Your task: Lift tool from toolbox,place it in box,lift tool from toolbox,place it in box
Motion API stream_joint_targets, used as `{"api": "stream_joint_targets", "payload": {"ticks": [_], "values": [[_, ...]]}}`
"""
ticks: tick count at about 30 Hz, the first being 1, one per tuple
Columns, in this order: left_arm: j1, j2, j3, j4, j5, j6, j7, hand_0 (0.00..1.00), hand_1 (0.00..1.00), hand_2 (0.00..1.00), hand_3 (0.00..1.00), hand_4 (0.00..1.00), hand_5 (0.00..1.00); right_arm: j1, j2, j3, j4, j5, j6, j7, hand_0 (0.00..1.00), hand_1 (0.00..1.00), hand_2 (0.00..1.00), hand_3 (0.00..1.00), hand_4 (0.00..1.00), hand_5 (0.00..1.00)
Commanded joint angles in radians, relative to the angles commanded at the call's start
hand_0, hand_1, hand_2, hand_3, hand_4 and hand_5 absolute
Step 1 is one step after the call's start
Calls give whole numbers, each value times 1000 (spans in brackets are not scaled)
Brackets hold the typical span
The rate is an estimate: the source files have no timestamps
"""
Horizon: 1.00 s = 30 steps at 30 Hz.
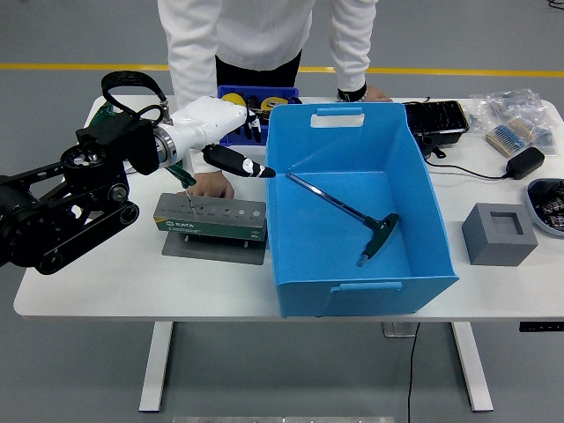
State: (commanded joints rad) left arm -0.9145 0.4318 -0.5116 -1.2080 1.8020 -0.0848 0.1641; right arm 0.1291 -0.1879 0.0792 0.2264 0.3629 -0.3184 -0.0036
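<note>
Right of the left hand (225, 150), blue box (414, 167) held a T-handle tool (357, 218) on its floor, fingers relaxed and empty, toolbox (211, 221) just below it, person's hand (211, 186) between.

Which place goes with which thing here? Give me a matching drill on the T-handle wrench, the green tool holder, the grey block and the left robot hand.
Things:
1. T-handle wrench
2. green tool holder
3. grey block
4. left robot hand

Places:
A. on the table right of the blue bin
B. above the table left of the blue bin, holding nothing
C. lying inside the blue bin
D. on the table just left of the blue bin, under the hand

Pairs: 1-C, 2-D, 3-A, 4-B
</note>
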Motion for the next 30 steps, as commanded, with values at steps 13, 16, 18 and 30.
{"api": "stream_joint_targets", "payload": {"ticks": [13, 16, 18, 30], "values": [[32, 45, 28, 22, 27, -63, 32, 761, 602, 545, 528, 928, 978, 1, 1, 0, 0, 2, 0, 1, 695, 671, 728, 553, 790, 689], [33, 44, 38, 34, 44, -69, 35, 761, 602, 545, 528, 928, 978, 1, 0, -2, 0, 4, 1, 1, 695, 671, 728, 553, 790, 689], [33, 41, 45, 42, 50, -74, 37, 761, 602, 545, 528, 928, 978, 1, 0, -3, 0, 6, 1, 2, 695, 671, 728, 553, 790, 689], [29, 34, 77, 39, 68, -107, 76, 772, 600, 529, 515, 920, 977, 3, -1, -7, 1, 12, 2, 5, 695, 670, 727, 553, 790, 690]]}}
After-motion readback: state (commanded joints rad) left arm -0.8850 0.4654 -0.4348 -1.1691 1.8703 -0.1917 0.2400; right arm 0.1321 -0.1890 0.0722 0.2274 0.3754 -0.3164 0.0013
